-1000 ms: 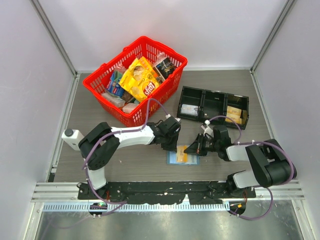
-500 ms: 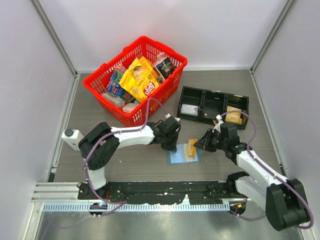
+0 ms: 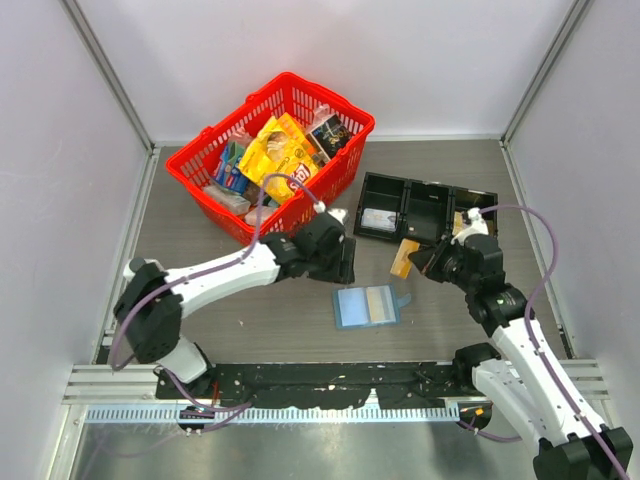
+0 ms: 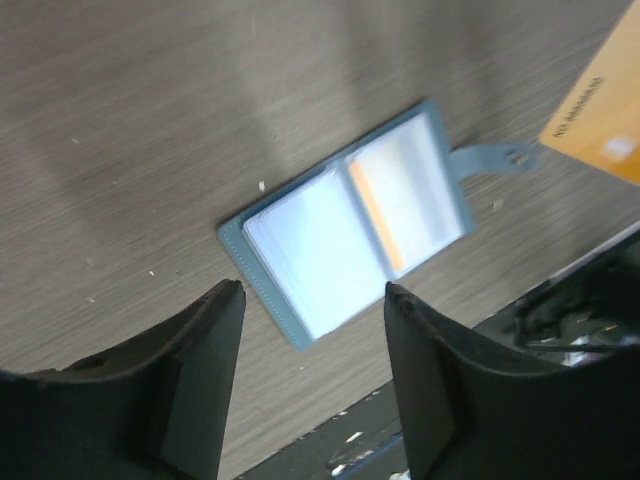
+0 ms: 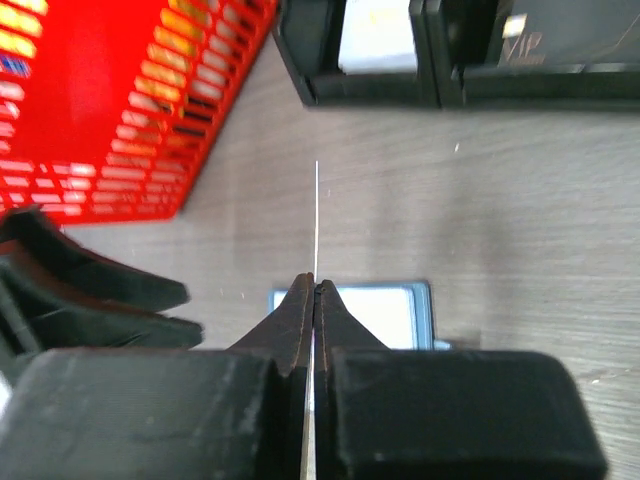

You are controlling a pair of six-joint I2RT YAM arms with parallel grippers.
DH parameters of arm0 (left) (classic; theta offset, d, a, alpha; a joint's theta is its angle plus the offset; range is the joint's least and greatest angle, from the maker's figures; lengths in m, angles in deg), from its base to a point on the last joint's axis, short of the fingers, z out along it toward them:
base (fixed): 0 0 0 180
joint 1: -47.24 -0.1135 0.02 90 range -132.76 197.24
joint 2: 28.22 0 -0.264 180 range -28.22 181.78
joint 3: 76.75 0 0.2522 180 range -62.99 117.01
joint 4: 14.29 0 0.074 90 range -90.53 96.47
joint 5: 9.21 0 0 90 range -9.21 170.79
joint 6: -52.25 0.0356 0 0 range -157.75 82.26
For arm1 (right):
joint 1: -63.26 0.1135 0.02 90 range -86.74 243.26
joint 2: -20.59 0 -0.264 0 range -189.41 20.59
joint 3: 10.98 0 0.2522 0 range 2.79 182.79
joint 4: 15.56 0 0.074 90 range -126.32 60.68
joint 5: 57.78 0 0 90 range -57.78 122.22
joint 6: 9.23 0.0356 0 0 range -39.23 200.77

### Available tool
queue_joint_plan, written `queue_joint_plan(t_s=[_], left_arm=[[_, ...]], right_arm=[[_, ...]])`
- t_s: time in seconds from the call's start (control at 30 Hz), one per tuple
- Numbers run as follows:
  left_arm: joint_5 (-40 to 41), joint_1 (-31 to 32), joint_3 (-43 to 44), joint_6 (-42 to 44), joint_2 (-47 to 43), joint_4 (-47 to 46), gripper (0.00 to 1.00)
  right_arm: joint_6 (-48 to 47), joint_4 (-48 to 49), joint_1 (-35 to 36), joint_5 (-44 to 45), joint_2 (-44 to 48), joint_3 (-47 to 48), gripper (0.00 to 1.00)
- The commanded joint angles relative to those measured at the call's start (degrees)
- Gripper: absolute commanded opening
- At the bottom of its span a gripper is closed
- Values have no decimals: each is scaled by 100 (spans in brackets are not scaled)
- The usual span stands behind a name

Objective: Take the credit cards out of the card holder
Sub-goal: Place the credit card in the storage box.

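Note:
The blue card holder [image 3: 366, 306] lies open and flat on the table, and a tan credit card [image 3: 379, 303] shows in its right pocket. My right gripper [image 3: 420, 261] is shut on another tan credit card [image 3: 404, 258], held in the air between the holder and the black tray. In the right wrist view that card [image 5: 316, 215] is edge-on between the shut jaws [image 5: 315, 286], above the holder [image 5: 400, 314]. My left gripper [image 3: 345, 266] hovers open just up-left of the holder. Its wrist view looks down on the holder [image 4: 350, 222] from between empty fingers [image 4: 205, 370].
A black three-compartment tray [image 3: 428, 190] stands behind the right gripper with a pale card [image 3: 378, 218] in its left compartment. A red basket [image 3: 352, 148] full of snack packets sits at the back left. The arms' black base rail [image 3: 330, 378] runs along the near edge.
My right gripper has pulled a tan card out of the holder and carried it up and back toward the tray. My left gripper has opened and lifted off the holder.

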Motion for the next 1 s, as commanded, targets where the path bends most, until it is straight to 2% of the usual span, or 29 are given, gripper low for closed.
queue_joint_plan(t_s=[0.0,0.13,0.27,0.43,0.53,0.73,0.97], left_arm=[[442,-323,492,359,-961,293,73],[688,-824,747,676,-1699,627,100],[1293,-1132,1090,913,-2227,1031,100],[2356,-1142,1223,1168,-2991,1200,100],[2788,-1150,855,1519,-3562,727,100],[3404,-1142,-120,2020,-4407,-170,100],[3694,-1142,-983,2258,-4865,-874,100]], right_arm=[[277,-49,-49,1111,327,458,1],[470,92,-67,2366,529,582,1],[673,434,-75,3298,600,608,1],[936,777,-102,4275,320,626,1],[1095,1171,-181,4829,91,538,1],[1656,1901,-541,5375,-586,328,1],[2044,3483,-796,5937,-1623,-165,1]])
